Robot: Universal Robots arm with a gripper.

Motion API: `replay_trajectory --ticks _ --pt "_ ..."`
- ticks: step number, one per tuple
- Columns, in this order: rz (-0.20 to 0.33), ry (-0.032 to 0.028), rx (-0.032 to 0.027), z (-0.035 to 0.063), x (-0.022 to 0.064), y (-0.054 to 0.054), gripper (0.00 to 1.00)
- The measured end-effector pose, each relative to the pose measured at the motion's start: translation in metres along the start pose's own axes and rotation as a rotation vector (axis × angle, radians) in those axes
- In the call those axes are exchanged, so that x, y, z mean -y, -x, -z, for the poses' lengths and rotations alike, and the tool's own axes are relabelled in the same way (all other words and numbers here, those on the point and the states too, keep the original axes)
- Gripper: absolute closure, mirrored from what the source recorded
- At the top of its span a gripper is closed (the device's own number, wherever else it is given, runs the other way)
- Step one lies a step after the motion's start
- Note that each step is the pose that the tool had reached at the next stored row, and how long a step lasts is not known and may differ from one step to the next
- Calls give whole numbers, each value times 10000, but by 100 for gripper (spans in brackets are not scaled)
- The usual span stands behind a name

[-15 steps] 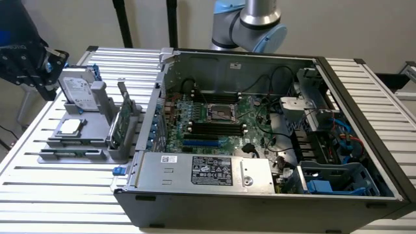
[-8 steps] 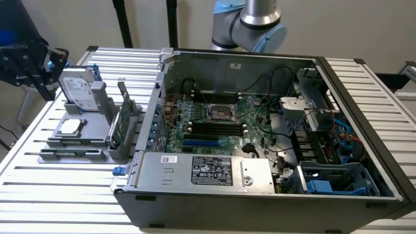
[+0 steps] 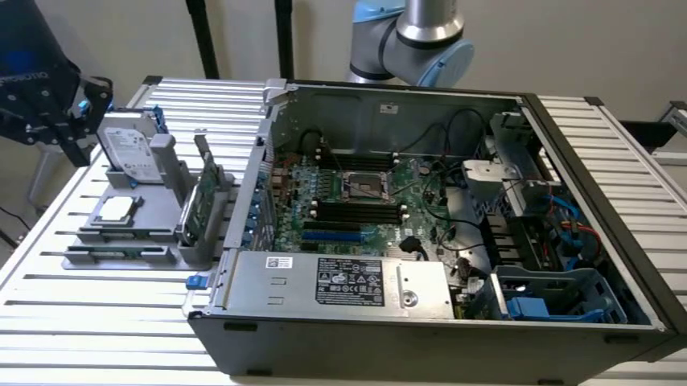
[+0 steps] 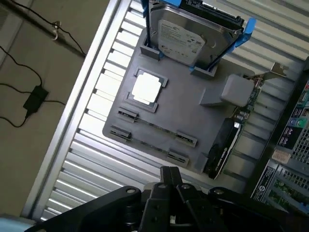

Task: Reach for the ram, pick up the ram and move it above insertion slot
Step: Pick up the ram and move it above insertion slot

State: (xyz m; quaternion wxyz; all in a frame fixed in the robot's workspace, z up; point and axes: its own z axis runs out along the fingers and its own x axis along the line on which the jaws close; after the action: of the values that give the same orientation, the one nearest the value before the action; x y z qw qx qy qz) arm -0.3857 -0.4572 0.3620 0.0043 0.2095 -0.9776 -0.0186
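Observation:
The ram [image 4: 155,127] is a thin stick standing on edge between two grey clips at the front of the grey holder [image 4: 193,108]. In the exterior view it shows as a narrow greenish strip [image 3: 118,251]. My gripper [image 4: 170,178] hangs well above the holder with its dark fingers together and nothing between them. In the exterior view the gripper [image 3: 48,121] is high at the exterior view's left, beside the hard drive, apart from the ram. The motherboard's long black memory slots [image 3: 355,211] lie inside the open computer case [image 3: 429,338].
On the holder stand a silver hard drive [image 3: 129,149] in blue brackets, a square processor chip [image 4: 146,89] and a broad green expansion card [image 3: 199,205]. The case wall [image 3: 252,185] rises just beside the holder. A cable and adapter [image 4: 34,99] lie on the floor.

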Motion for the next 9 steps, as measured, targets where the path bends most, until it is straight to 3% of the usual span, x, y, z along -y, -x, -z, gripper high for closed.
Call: replay_trajectory --ticks 9 --pt "1634 0 -61 -5 0 0 89"
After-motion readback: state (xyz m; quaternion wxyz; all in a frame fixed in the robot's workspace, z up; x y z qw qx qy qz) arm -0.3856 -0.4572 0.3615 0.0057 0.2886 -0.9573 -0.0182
